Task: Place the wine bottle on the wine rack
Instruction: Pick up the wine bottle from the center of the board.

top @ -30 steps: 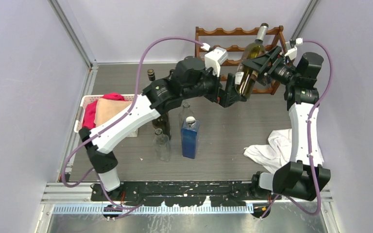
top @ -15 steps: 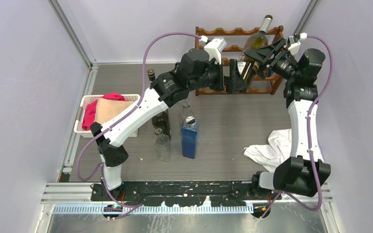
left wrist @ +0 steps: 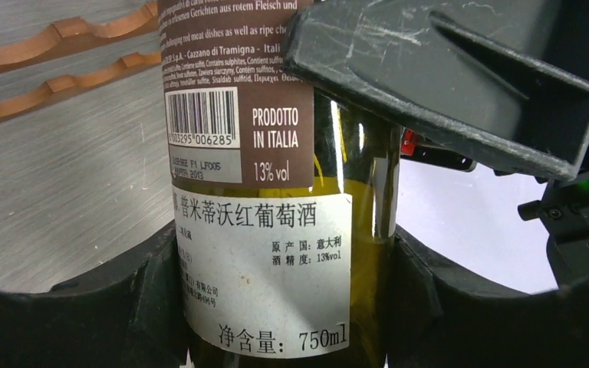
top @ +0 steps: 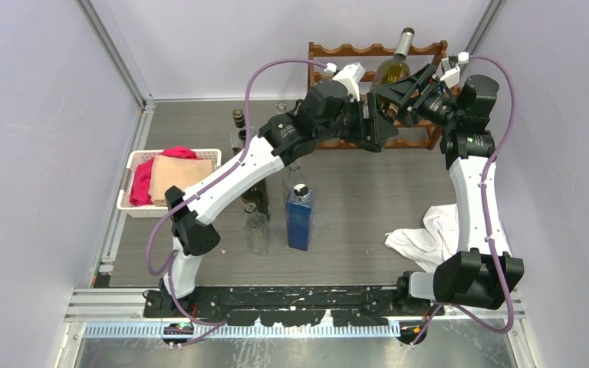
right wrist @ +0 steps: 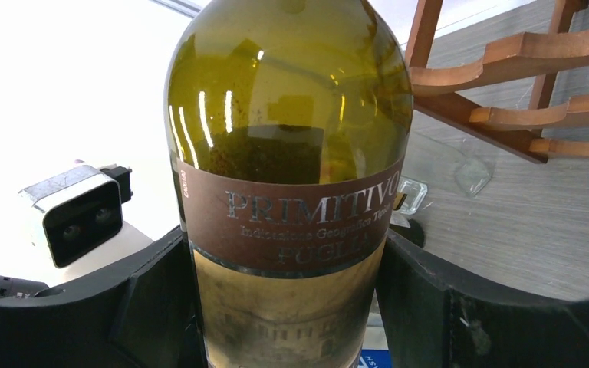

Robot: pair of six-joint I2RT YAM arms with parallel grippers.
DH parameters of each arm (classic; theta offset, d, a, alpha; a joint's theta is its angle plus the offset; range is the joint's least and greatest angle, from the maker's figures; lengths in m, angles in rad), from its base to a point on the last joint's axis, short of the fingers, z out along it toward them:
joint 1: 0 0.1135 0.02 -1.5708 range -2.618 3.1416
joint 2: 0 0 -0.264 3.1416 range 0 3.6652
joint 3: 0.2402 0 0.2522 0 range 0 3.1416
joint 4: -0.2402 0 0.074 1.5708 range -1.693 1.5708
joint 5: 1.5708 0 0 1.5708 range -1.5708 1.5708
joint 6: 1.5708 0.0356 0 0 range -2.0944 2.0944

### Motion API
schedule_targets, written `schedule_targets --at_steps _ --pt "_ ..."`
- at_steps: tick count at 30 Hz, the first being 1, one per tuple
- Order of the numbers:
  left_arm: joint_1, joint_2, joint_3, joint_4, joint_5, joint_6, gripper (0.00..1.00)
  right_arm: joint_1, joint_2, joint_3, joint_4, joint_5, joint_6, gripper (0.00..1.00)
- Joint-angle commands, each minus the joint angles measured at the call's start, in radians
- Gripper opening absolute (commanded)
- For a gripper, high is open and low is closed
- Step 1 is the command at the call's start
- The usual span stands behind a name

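Glossy glass bottle (top: 392, 73), upper center, against scalloped wooden rack (top: 337, 52); left gripper (left wrist: 276, 307) and right gripper (right wrist: 287, 307) both clamp it.

Note that the wine bottle (top: 393, 70) now sits farther back and more upright, its neck above the top rail of the wine rack (top: 337, 52). Both arms now reach farther toward the rack. The left gripper (top: 377, 123) now sits narrower, against the bottle's base.

Glossy glass bottle (right wrist: 287, 115), wooden rack (right wrist: 521, 52)
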Motion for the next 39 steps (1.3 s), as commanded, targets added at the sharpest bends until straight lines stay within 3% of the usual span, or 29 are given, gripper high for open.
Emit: schedule_targets --at_steps 1,2,4,6,11,15,21,25,31,39 --pt "0.007 -0.016 0.050 0.052 -0.035 0.003 0.11 0.013 -0.050 0.087 0.004 0.007 -0.069 0.01" --pt "0.008 -0.024 0.044 0.052 -0.035 0.007 0.01 0.013 -0.051 0.094 -0.013 0.011 -0.092 0.01" --pt "0.016 -0.048 0.017 0.073 -0.035 0.027 0.00 0.013 -0.056 0.102 -0.040 0.009 -0.132 0.09" --pt "0.035 -0.081 -0.026 0.111 -0.009 0.033 0.00 0.011 -0.066 0.102 -0.055 0.005 -0.163 0.26" --pt "0.110 -0.160 -0.145 0.272 0.155 -0.059 0.00 0.010 -0.076 0.088 -0.058 -0.019 -0.197 0.80" --pt "0.158 -0.188 -0.180 0.344 0.248 -0.127 0.00 0.008 -0.080 0.069 -0.047 -0.041 -0.199 0.99" --pt "0.222 -0.218 -0.217 0.416 0.312 -0.201 0.00 0.000 -0.099 0.048 -0.052 -0.087 -0.228 1.00" --pt "0.253 -0.238 -0.222 0.418 0.362 -0.201 0.00 -0.016 -0.118 0.065 -0.144 -0.121 -0.343 1.00" --pt "0.309 -0.275 -0.205 0.333 0.505 -0.169 0.00 -0.027 -0.134 0.191 -0.511 -0.152 -0.834 1.00" --pt "0.401 -0.348 -0.273 0.225 0.747 -0.143 0.00 -0.028 -0.094 0.423 -0.964 -0.031 -1.522 1.00"
